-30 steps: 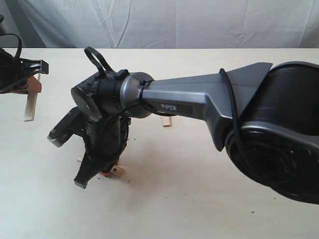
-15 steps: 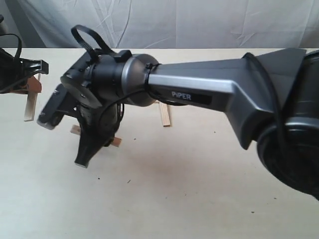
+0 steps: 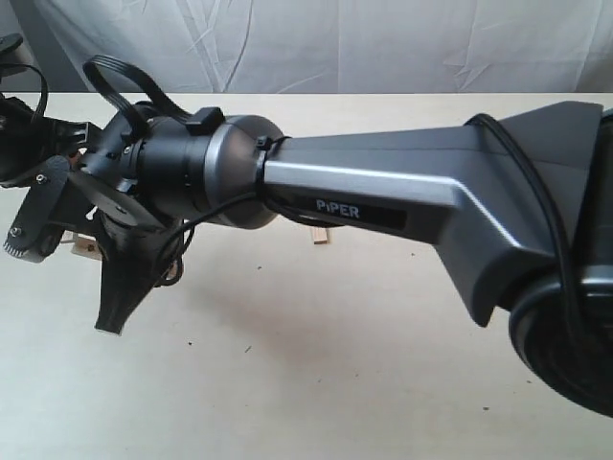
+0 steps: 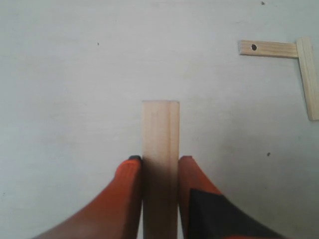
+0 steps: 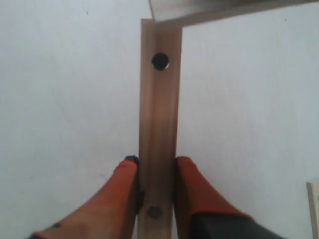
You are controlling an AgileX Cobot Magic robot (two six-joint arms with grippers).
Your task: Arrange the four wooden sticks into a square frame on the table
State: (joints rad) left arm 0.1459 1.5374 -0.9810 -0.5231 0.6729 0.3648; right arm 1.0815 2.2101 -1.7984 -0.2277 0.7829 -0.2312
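Your left pincer (image 4: 160, 160) is clamped on a flat pale strip of wood (image 4: 160, 129). Its orange fingertips (image 4: 130, 172) press both long edges. The strip's square end juts ahead of them over the pale cream table (image 4: 70, 74), and its rear part runs out of the picture. The strip hangs above the table. Ahead of that pincer and off to one side, well apart, two more strips meet in an L: a pale strip with a small dark hole (image 4: 266, 48) and a plain pale strip (image 4: 309, 79) that is clipped by the picture's edge.

Your right pincer (image 5: 157, 160) grips a shaded strip with two dark holes (image 5: 159, 114) the same way. At that strip's far end a blurred crossing strip (image 5: 224, 10) makes a corner with it, and which one lies on top is hard to make out.

In the exterior view the grey right arm (image 3: 383, 192) hides nearly everything. Only bits of wood (image 3: 321, 234) show beneath it.
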